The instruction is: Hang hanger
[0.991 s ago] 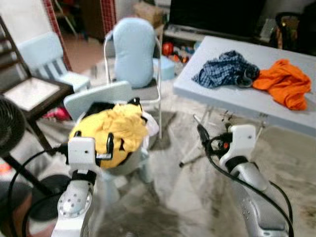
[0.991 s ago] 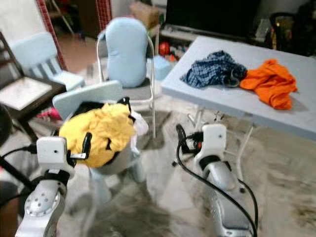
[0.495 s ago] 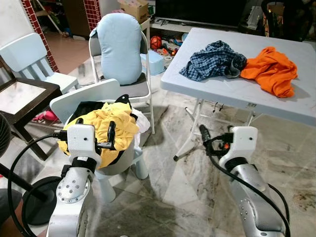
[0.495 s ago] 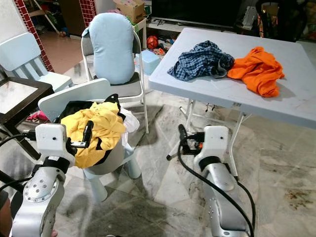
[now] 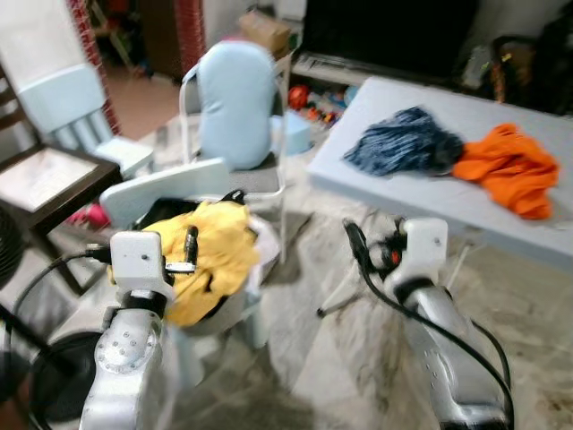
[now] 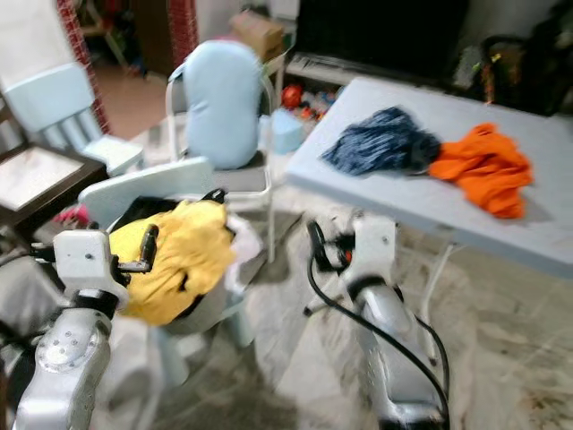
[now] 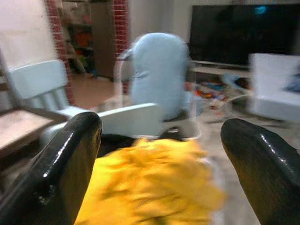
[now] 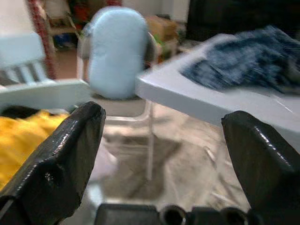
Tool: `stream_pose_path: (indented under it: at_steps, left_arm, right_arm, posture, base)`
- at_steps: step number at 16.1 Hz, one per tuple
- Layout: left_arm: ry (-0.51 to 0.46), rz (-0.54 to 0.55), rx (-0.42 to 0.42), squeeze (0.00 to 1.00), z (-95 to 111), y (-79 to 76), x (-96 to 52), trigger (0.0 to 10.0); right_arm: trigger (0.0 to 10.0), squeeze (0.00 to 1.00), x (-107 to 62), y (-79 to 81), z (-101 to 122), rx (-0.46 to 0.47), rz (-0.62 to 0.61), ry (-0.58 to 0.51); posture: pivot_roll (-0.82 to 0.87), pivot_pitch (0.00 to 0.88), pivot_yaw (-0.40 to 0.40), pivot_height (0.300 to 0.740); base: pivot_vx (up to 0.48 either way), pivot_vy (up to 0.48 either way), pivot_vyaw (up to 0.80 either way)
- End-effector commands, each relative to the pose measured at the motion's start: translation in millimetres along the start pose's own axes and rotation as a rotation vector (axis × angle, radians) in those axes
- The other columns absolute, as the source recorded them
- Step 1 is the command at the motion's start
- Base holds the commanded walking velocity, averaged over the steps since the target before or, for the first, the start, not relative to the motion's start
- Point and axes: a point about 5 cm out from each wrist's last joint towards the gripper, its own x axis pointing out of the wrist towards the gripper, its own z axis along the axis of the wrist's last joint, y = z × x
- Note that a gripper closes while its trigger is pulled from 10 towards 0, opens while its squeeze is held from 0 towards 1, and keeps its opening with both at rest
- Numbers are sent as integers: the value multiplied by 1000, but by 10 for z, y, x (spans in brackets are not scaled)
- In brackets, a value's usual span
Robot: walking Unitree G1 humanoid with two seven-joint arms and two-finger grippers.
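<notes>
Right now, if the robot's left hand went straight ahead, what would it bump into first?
Probably the yellow garment heaped on the small white chair. The left hand is open and points just over that pile; depth is blurry, so it might skim above it.

Clothes (image 5: 208,255) in chair (image 5: 161,184), left of table (image 5: 403,193).

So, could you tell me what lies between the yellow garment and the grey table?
In the left eye view, bare marbled floor separates the yellow garment from the grey table, and the right gripper hangs over it.
</notes>
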Motion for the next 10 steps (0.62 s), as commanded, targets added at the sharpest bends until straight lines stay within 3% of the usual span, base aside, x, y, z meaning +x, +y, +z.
stream_pose_path:
  at_steps: [1, 8, 10]
  left_arm:
    - [1, 6, 13, 0, 7, 25, 15, 10000]
    - [26, 9, 4, 0, -35, 18, 31, 10000]
    - [56, 17, 13, 0, -84, 16, 38, 10000]
  right_arm:
    - [10000, 0, 19, 41, 74, 1, 6, -27]
    - [10000, 0, 13, 21, 86, -24, 13, -23]
    - [10000, 0, 21, 41, 85, -24, 18, -20]
  posture:
    - [74, 14, -67, 740]
    - [67, 27, -67, 740]
    - [69, 31, -70, 740]
  base:
    - [349, 0, 0]
    - [298, 0, 0]
    - [0, 0, 0]
